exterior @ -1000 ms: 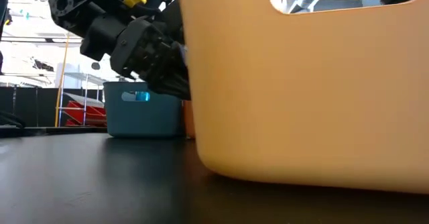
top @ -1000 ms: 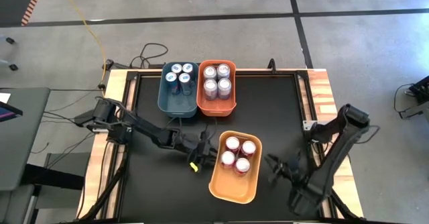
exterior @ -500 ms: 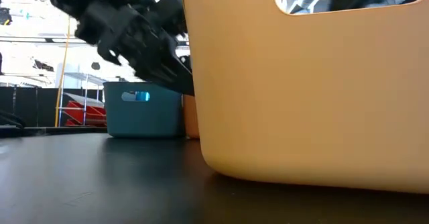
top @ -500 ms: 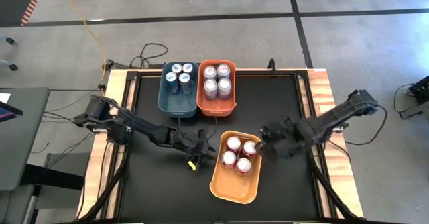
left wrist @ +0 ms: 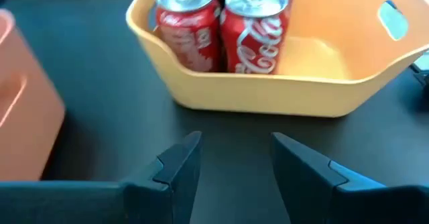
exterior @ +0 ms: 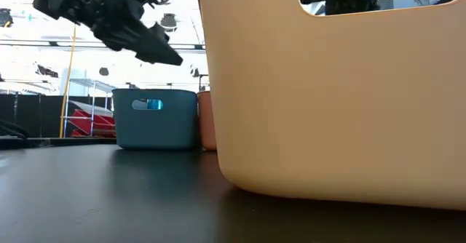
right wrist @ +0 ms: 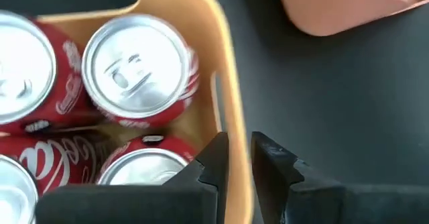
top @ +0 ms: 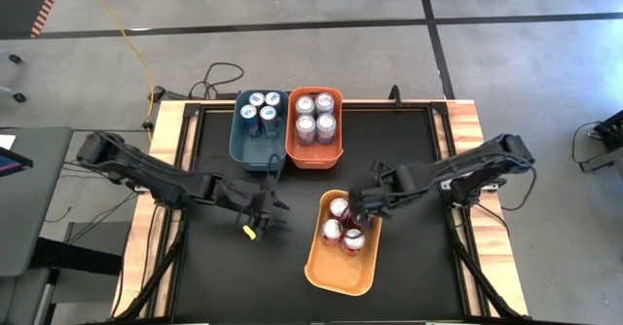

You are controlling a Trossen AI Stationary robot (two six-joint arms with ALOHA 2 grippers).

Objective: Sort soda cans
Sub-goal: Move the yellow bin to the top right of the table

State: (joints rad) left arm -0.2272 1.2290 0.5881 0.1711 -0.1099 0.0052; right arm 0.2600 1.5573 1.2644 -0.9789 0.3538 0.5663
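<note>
Right claw (top: 358, 211) straddles yellow bin (top: 326, 271) rim

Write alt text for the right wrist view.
The right hand, its fingers nearly closed, straddles the rim of a yellow bin. Inside the bin stand red Coca-Cola cans with silver tops. The corner of an orange bin sits beyond on the black table.

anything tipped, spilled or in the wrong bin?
Nothing stands out. Blue cans stand upright in the blue bin, silver cans in the orange bin, red cans in the yellow bin. No spill shows on the table.
</note>
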